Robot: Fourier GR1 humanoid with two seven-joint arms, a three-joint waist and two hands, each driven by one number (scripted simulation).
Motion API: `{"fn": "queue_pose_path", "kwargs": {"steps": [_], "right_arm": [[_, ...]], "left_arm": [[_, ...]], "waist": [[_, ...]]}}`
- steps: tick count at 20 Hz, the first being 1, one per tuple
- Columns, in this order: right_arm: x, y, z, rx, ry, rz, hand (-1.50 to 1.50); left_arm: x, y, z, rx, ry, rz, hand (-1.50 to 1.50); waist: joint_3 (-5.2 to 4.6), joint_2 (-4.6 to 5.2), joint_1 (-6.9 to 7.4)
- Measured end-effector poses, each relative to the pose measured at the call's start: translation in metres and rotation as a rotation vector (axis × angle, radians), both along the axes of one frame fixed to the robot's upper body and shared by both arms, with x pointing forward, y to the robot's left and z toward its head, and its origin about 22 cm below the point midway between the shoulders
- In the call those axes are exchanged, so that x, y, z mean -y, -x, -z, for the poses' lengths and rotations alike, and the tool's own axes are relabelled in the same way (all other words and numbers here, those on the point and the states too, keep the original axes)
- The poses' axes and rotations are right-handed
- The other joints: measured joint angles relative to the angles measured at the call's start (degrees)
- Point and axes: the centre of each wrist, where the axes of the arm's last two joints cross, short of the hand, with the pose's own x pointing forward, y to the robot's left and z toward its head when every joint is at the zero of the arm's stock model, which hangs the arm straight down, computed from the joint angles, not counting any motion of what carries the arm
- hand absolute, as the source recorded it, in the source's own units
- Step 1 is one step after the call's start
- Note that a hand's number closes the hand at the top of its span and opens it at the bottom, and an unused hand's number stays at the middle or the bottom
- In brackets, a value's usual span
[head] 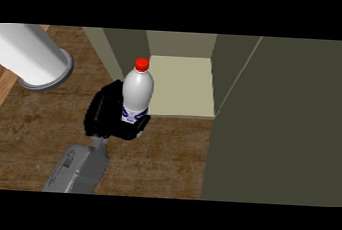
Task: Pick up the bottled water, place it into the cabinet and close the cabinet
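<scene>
Nearest the lower edge of the head view a grey forearm [81, 168] comes in left of centre and runs up over the brown wooden surface [164, 156]. From the picture alone I cannot say for certain which arm it is. Since it sits at the view's left, I take it for the left one, and no other hand shows anywhere.

At the end of that forearm the black left hand [110, 115] is curled round the lower part of the bottled water [138, 91]. Its fingers wrap the labelled band near the bottle's base. The bottle has a pale body and a red cap, and it stands roughly upright in the hand. It is just left of the cabinet's open front and near the front lip of the shelf, not yet inside.

Beyond the bottle is the cabinet [179, 85], with a pale shelf floor and olive side walls. Its dark door [289, 123] is swung open and fills the view to the right of the opening. Well left of the cabinet, at the far corner, lies a large white cylinder [32, 56], which plays no part here.

In my judgement the pick is done and the carry into the cabinet is in hand. The next move calls for shifting the bottle rightward and farther in over the shelf. It should be kept upright, set down clear of the lip and released. The hand must then back out before the door is swung shut.
</scene>
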Motion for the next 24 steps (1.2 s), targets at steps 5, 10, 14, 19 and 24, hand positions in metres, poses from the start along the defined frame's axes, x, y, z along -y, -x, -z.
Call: {"fn": "queue_pose_path", "kwargs": {"steps": [5,10,14,19,24], "right_arm": [[-0.001,-0.002,0.004,0.005,-0.006,-0.012,-1.50],[-0.004,-0.008,0.004,0.005,-0.012,-0.023,-1.50],[-0.006,-0.012,0.004,0.004,-0.011,-0.033,-1.50],[-0.006,-0.013,0.006,0.002,-0.014,-0.049,-1.50],[-0.009,-0.014,0.006,0.003,-0.018,-0.065,-1.50]], "left_arm": [[0.002,-0.002,-0.004,-0.024,-0.077,-0.087,1.50],[0.007,-0.005,-0.008,-0.022,-0.166,-0.142,1.50],[0.017,-0.007,-0.011,-0.025,-0.219,-0.180,1.50],[0.024,-0.005,-0.012,-0.029,-0.299,-0.256,1.50],[0.026,-0.003,-0.010,-0.022,-0.359,-0.323,1.50]], "waist": [[-0.18,-0.02,0.11],[-0.23,-0.11,-0.22],[-0.19,-0.17,-0.78],[0.01,-0.38,-1.54],[0.11,-0.49,-2.34]]}}
